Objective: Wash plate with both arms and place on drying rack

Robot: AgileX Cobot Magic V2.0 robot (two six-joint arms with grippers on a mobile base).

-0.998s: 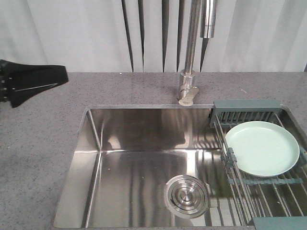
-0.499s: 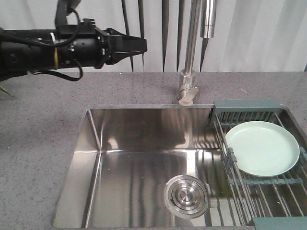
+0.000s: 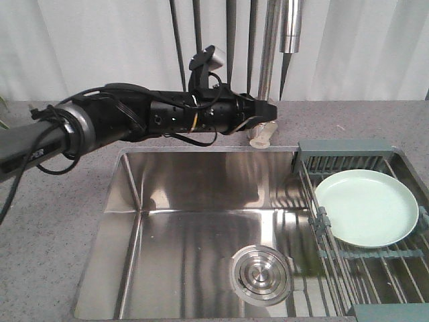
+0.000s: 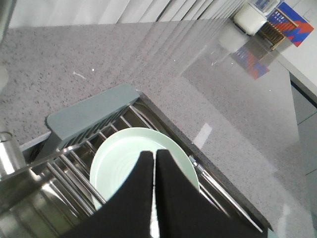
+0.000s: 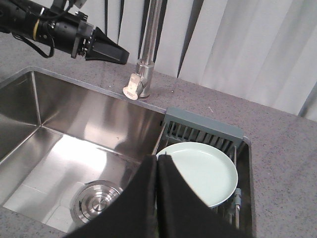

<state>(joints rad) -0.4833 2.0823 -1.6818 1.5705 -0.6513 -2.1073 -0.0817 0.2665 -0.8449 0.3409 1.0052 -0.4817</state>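
We see the counter (image 3: 60,221) around the sink (image 3: 201,221); our left arm (image 3: 167,117) reaches over it toward the faucet, the plate (image 3: 367,208) lying flat on the drying rack (image 3: 348,157), presumably awaiting pickup; both jaws are clenched, holding nothing.

Plate (image 4: 130,148) partly hidden behind closed left gripper (image 4: 154,163); also partly covered by right gripper (image 5: 157,168) (near rim only). Drying rack (image 3: 375,261) cut off by the frame's lower right edge.
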